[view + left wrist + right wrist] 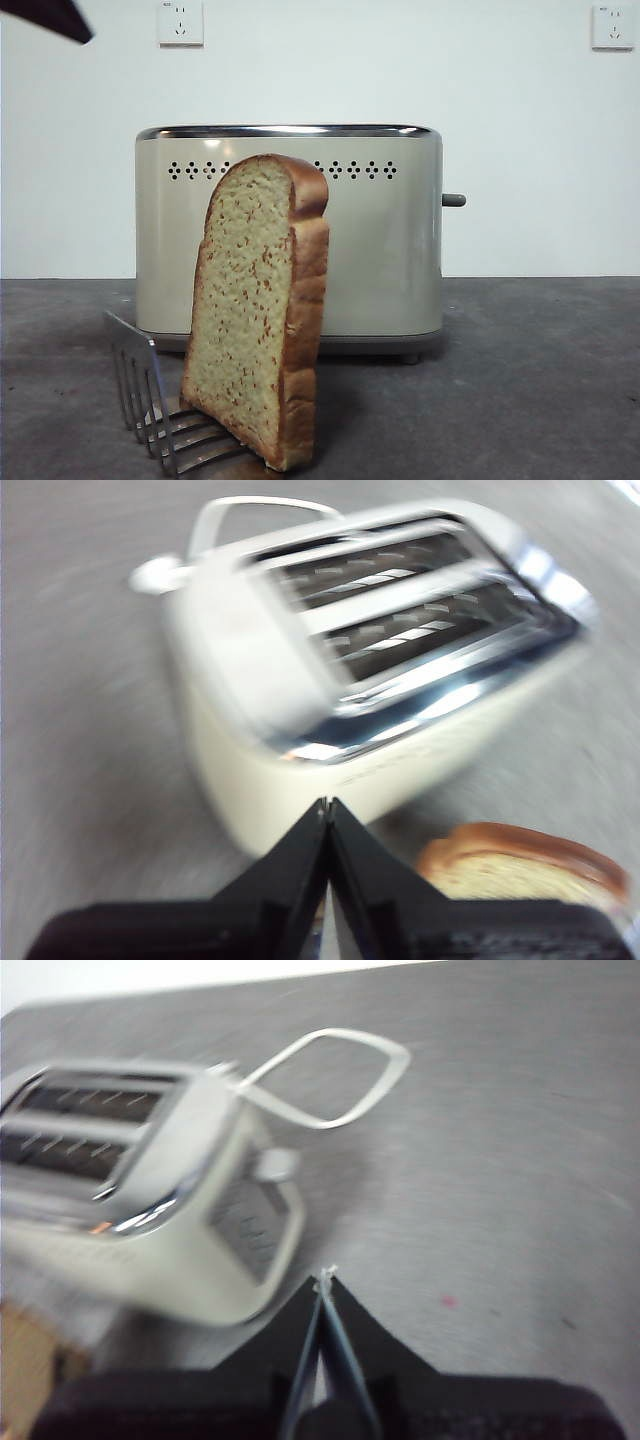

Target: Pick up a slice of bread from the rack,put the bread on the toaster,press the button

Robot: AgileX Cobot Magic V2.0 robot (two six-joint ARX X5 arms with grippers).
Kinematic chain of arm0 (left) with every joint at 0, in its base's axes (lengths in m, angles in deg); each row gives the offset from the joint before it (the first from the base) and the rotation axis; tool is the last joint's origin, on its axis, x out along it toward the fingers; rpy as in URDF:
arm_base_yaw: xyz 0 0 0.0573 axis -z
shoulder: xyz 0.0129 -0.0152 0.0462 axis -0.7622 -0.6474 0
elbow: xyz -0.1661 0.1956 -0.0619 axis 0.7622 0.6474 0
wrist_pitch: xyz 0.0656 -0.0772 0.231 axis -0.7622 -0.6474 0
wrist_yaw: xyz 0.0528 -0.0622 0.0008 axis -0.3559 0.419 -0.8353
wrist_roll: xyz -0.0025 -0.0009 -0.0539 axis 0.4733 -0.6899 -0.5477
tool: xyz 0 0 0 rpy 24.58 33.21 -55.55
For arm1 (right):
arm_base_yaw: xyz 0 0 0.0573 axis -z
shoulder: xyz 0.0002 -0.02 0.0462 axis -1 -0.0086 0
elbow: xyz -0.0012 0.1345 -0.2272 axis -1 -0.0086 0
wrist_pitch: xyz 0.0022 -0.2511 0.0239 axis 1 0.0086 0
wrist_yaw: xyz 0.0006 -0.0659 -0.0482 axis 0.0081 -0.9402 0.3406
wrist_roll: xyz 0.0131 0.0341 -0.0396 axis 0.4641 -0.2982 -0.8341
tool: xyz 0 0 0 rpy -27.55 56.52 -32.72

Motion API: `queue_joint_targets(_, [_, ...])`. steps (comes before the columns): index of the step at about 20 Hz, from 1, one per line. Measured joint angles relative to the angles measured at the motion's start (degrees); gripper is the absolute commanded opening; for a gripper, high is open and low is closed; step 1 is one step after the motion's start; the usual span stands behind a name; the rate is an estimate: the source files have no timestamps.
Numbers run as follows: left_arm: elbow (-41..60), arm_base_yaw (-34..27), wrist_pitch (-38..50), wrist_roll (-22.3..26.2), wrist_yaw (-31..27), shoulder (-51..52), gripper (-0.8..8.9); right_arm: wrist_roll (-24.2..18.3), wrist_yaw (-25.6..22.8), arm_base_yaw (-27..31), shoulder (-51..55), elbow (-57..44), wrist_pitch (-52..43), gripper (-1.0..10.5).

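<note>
The slice of bread (262, 310) stands upright in the steel rack (150, 405) at the front, leaning slightly. Behind it stands the cream toaster (380, 250) with its grey button (454, 200) sticking out of its right side. In the left wrist view my left gripper (328, 810) is shut and empty, high above the toaster (300, 680), with the bread (520, 865) below. In the right wrist view my right gripper (325, 1285) is shut and empty, above the table beside the toaster (150, 1210) and its button (275, 1165). A black arm tip (50, 18) shows at the top left of the front view.
The toaster's white cord (330, 1075) loops on the grey table (540, 380) behind it. Two white wall sockets (180, 22) (612, 27) sit on the wall behind. Both toaster slots (400, 600) are open on top.
</note>
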Motion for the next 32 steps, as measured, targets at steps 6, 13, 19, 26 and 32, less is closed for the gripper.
queue_joint_targets(6, [-6.84,10.67,-4.22,12.26,0.09,-5.7,-0.09,-15.63,5.35,-0.33,-8.96,7.45,12.85,0.0])
queue_joint_targets(13, [-6.91,20.81,-7.3,25.42,0.07,-6.69,-0.09,-24.15,2.19,-11.45,-9.53,8.33,17.66,0.0])
queue_joint_targets(19, [-6.91,23.85,-8.11,33.31,0.0,-6.69,-0.03,-24.76,-4.31,-18.91,-8.04,8.33,20.24,0.0])
queue_joint_targets(26, [-6.91,24.68,-8.11,40.11,-0.13,-6.69,-0.03,-24.94,-3.65,-19.15,-6.08,8.33,21.88,0.0])
queue_joint_targets(32, [-6.91,24.68,-8.09,42.8,-4.24,-6.69,-0.03,-24.96,-0.26,-19.17,-3.15,8.35,21.14,0.0])
